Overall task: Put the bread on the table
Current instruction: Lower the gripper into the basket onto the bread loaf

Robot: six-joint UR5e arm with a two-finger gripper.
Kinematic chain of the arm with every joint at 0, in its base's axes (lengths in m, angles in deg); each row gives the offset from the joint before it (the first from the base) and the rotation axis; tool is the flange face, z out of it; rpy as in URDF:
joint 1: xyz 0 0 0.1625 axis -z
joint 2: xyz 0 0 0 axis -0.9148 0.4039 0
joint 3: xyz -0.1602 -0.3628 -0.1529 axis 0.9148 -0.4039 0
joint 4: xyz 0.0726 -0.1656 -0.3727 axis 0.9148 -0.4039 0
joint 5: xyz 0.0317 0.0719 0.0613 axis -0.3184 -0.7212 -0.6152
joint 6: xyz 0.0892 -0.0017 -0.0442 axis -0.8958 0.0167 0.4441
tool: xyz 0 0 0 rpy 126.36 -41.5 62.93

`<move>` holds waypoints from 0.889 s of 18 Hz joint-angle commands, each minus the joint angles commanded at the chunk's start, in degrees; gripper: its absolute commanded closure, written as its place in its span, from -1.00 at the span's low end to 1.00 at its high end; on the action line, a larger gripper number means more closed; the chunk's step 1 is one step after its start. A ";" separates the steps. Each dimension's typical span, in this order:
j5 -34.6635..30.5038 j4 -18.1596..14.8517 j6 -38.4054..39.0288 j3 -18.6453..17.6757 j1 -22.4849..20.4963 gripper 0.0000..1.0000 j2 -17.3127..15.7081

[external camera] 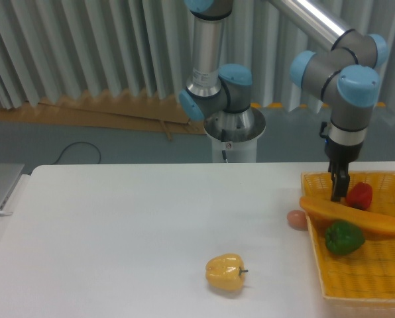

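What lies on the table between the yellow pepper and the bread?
Only the small pinkish ball, beside the basket; otherwise bare table separates yellow pepper from bread, camera view.

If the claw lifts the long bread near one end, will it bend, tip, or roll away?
The bread looks stiff and smooth, so it probably will not sag. The claw is near its left end, off centre, so the far end may dip. With its rounded form, it might roll once on the table.

Bread [354,215]: long orange-golden loaf, lying slantwise, directly beneath gripper [340,194] fingertips, contact unclear. Table [118,238]: plain white, spreading below-left of gripper.
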 joint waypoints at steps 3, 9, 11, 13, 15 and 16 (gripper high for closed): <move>0.00 0.53 -0.26 0.00 -0.27 -1.00 0.71; 0.09 4.04 1.05 -0.62 -0.09 -1.00 3.25; 0.18 5.18 1.14 -0.62 0.00 -1.00 3.96; 0.09 5.98 1.84 -0.70 0.44 -1.00 4.40; 0.09 6.07 2.55 -1.23 1.05 -1.00 4.14; 0.17 5.98 2.29 -1.67 1.57 -1.00 3.70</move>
